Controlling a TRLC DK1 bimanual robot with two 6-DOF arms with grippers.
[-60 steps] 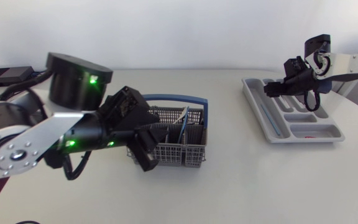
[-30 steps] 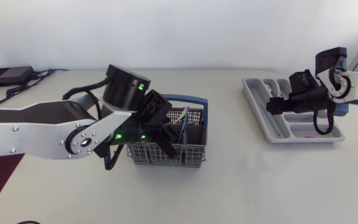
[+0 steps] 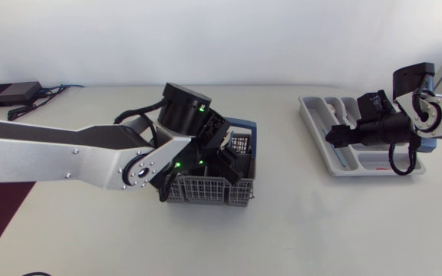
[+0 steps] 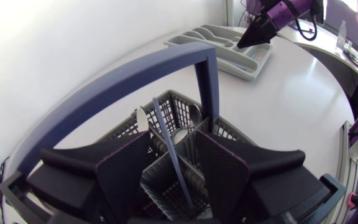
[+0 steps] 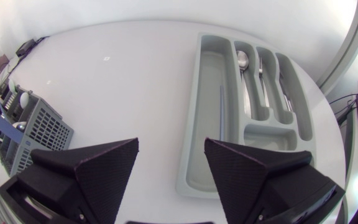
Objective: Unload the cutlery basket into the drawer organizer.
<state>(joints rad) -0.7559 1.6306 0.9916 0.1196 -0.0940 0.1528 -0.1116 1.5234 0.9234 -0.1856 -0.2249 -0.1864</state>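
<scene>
Left end effector [image 4: 171, 148] parted around blue utensil [image 4: 161, 124] in basket [image 4: 178, 103], right end effector [image 5: 171, 148] parted, empty

You have bright, diffuse light: only soft, faint shadows beneath the grey plastic mesh cutlery basket [image 3: 206, 188] on the white table [image 3: 321, 230].

Reference: the grey plastic mesh cutlery basket with a blue hoop handle [image 3: 206, 189], at mid-table.

- Matte black left gripper [image 4: 173, 155]: directly above the basket, fingers spread.
- Thin blue-handled utensil [image 4: 166, 140]: standing inside the basket, between those fingers.
- Grey plastic drawer organizer [image 3: 313, 123]: well apart, right of the basket and further back. Its long compartment nearest the basket holds a slim blue utensil [image 5: 221, 112].
- Matte black right gripper [image 3: 334, 136]: over the organizer's basket-side half, fingers spread.
- Flat black box [image 3: 8, 93]: far left of the basket, at the table's back.
</scene>
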